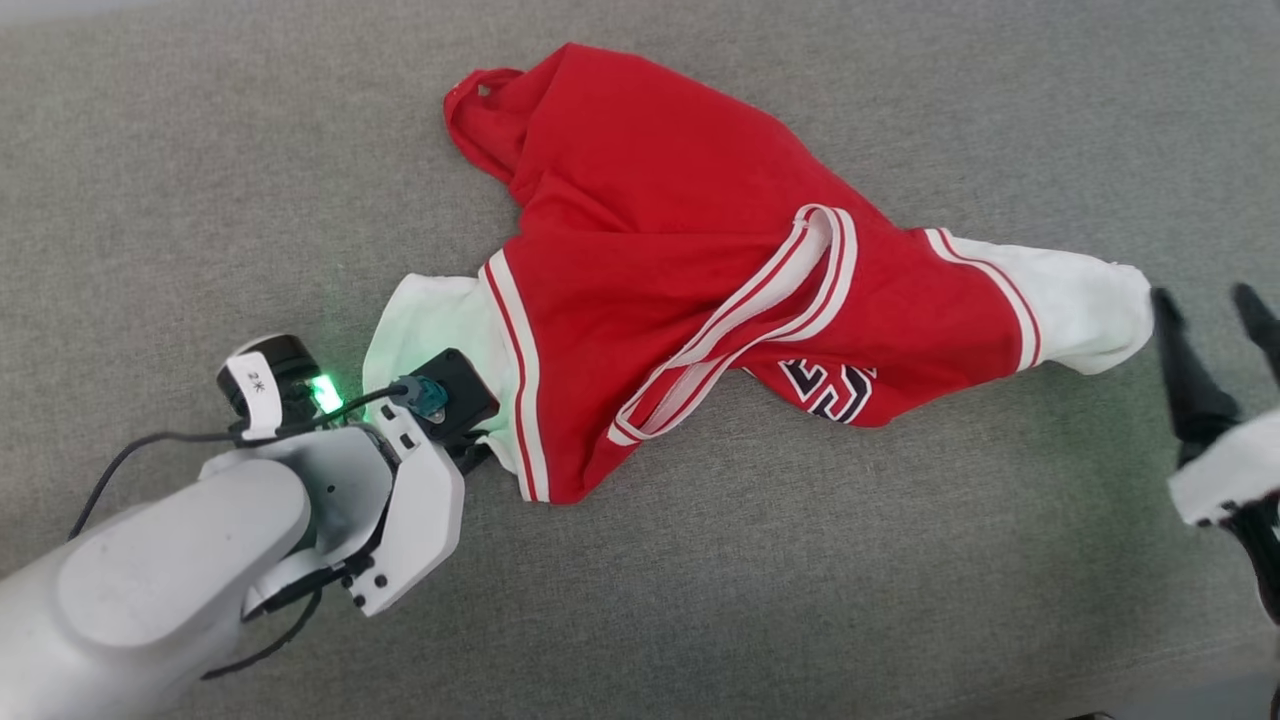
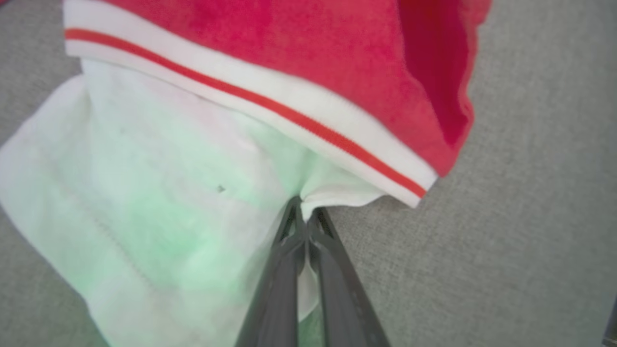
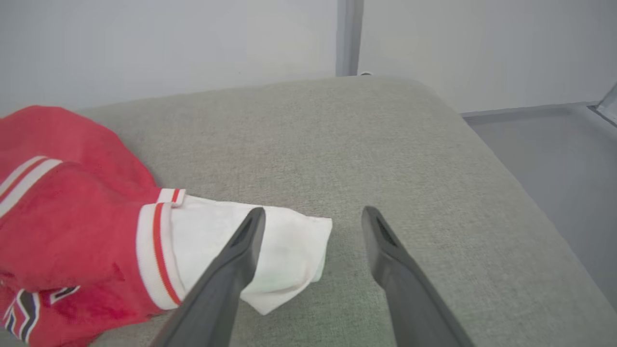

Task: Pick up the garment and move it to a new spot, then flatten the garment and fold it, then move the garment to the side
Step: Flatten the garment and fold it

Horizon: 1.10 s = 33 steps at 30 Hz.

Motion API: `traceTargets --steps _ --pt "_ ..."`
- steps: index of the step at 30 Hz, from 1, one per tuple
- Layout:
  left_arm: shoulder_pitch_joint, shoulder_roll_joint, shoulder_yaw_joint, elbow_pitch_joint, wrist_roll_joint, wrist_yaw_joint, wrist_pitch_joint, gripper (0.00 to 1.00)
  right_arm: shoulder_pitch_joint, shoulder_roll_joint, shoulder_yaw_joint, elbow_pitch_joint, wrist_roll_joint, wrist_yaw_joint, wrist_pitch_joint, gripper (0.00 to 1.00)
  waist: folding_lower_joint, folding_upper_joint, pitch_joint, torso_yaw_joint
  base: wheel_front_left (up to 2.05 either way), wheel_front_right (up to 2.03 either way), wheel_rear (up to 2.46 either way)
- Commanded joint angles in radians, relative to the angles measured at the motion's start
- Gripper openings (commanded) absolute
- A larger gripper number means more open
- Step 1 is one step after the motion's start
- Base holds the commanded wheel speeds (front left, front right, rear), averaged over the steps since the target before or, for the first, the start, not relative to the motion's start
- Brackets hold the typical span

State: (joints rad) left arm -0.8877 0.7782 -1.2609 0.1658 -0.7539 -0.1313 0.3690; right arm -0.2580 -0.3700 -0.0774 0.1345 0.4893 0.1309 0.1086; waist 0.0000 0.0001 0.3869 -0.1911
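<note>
On grey cushion [image 1: 900,560], garment [image 1: 660,290] lies lengthwise left-right.

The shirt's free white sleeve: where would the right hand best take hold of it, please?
Probably the sleeve's loose white end, approached from the bare cushion side: it lies flat, pointing toward the open right hand, while the left hand pinches the other sleeve.

On my left wrist feed, the left claw [image 2: 304,209] has both dark fingers pressed together, pinching a fold of the garment [image 2: 308,62] at its white sleeve end [image 2: 144,193]. A green glow tints that white cloth. Above it runs a white band [image 2: 270,108] with a thin red stripe, then red jersey. Grey woven surface [image 2: 530,217] lies underneath.
</note>
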Motion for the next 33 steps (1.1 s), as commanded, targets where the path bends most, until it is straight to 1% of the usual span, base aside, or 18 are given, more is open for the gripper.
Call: traceTargets --steps 1,4,8,11,12,16,19,21,25,31,32,33 --pt "0.034 -0.013 -0.036 0.028 0.009 0.003 0.016 0.00 -0.027 -0.026 0.035 -0.008 -0.005 0.000 0.027 1.00 0.0000 -0.0001 0.008 0.004 0.00 0.00 0.00" --pt "0.020 -0.017 -0.036 0.023 0.015 0.003 0.016 0.00 -0.097 -0.113 0.135 -0.010 0.004 0.000 0.116 1.00 0.0000 -0.0001 0.019 0.011 0.00 0.00 0.00" --pt "0.012 -0.026 -0.036 0.007 0.031 0.003 0.019 0.00 -0.226 -0.226 0.276 0.010 0.061 0.000 0.250 1.00 0.0000 -0.0001 0.031 0.026 0.00 0.00 0.00" --pt "0.011 -0.042 -0.036 -0.007 0.044 0.003 0.025 0.00 -0.325 -0.280 0.368 0.048 0.123 0.000 0.339 1.00 0.0000 -0.0001 0.042 0.042 0.00 0.00 0.00" --pt "0.011 -0.042 -0.036 -0.007 0.044 0.003 0.025 0.00 -0.325 -0.280 0.368 0.048 0.123 0.000 0.339 1.00 0.0000 -0.0001 0.042 0.042 0.00 0.00 0.00" --pt "0.002 -0.058 -0.038 -0.018 0.056 0.003 0.030 0.00 -0.410 -0.339 0.493 0.104 0.193 0.000 0.461 1.00 0.0000 -0.0001 0.057 0.062 0.00 0.00 0.00" --pt "-0.003 -0.065 -0.039 -0.026 0.061 0.003 0.030 0.00 -0.442 -0.368 0.579 0.124 0.246 0.000 0.518 1.00 0.0000 -0.0001 0.070 0.071 0.00 0.00 0.00" --pt "-0.009 -0.066 -0.039 -0.030 0.063 0.003 0.031 0.00 -0.466 -0.381 0.611 0.137 0.268 0.000 0.511 1.00 0.0000 -0.0001 0.081 0.073 0.00 0.00 0.00" --pt "-0.029 -0.068 -0.040 -0.035 0.068 0.003 0.033 0.00 -0.503 -0.386 0.678 0.172 0.296 0.000 0.494 1.00 0.0000 -0.0001 0.106 0.073 0.00 0.00 0.00" --pt "-0.053 -0.077 -0.040 -0.043 0.077 0.004 0.038 0.00 -0.553 -0.380 0.795 0.227 0.317 0.000 0.494 1.00 0.0000 -0.0001 0.129 0.073 0.00 0.00 0.00" --pt "-0.055 -0.079 -0.040 -0.044 0.077 0.004 0.037 0.00 -0.559 -0.378 0.812 0.235 0.322 0.000 0.492 0.79 0.0000 -0.0001 0.130 0.074 0.00 0.00 0.00" --pt "-0.058 -0.080 -0.040 -0.045 0.075 0.004 0.032 0.00 -0.566 -0.377 0.829 0.242 0.324 0.000 0.490 0.45 0.0000 -0.0001 0.131 0.075 0.00 0.00 0.00"
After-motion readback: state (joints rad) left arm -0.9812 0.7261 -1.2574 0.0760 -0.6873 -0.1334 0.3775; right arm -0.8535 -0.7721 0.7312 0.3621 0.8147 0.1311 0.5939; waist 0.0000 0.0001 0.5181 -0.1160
